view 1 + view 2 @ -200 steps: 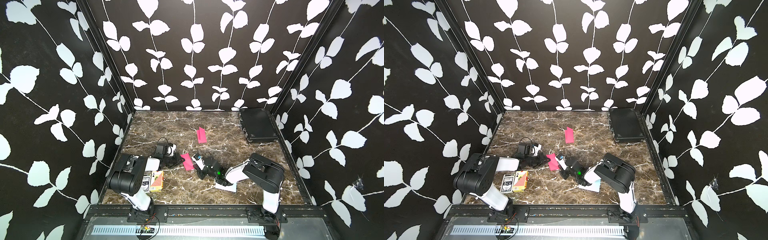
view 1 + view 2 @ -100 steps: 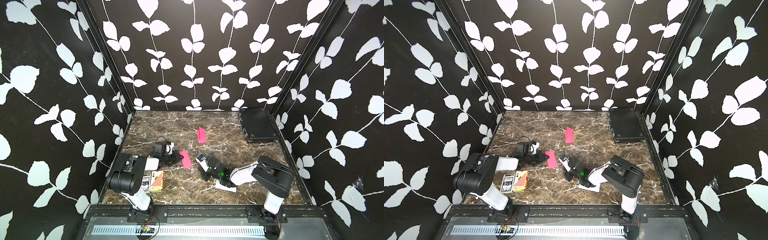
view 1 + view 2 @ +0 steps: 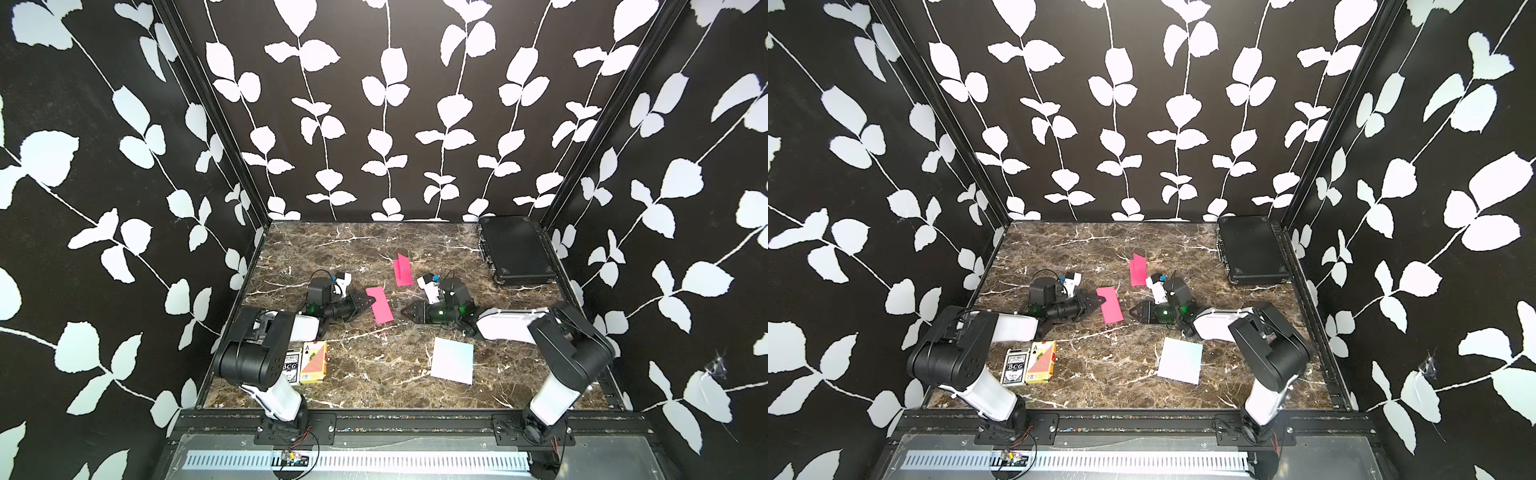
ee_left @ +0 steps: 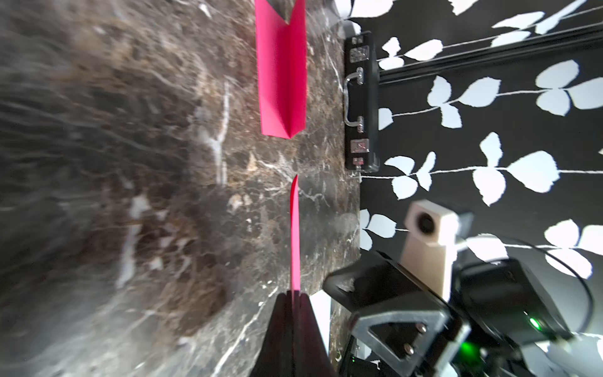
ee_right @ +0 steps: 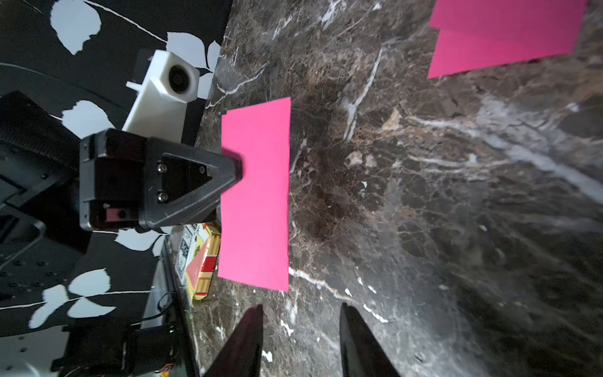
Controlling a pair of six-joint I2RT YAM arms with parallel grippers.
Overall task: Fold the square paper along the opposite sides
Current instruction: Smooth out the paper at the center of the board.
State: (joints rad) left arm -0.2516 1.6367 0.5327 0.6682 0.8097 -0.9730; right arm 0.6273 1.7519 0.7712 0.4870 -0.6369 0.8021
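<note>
Mid tabletop [image 3: 374, 374], folded pink paper [image 5: 254, 192] clamped at one edge in shut left jaws: broad face from right wrist, mere edge-on sliver from left wrist. Right jaws parted, empty, nearby.

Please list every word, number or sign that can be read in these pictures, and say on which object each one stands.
"BCG": on the dark card box.
"A", with a spade sign under it: on the red card box.
The smaller print on the dark card box is too small to read.
</note>
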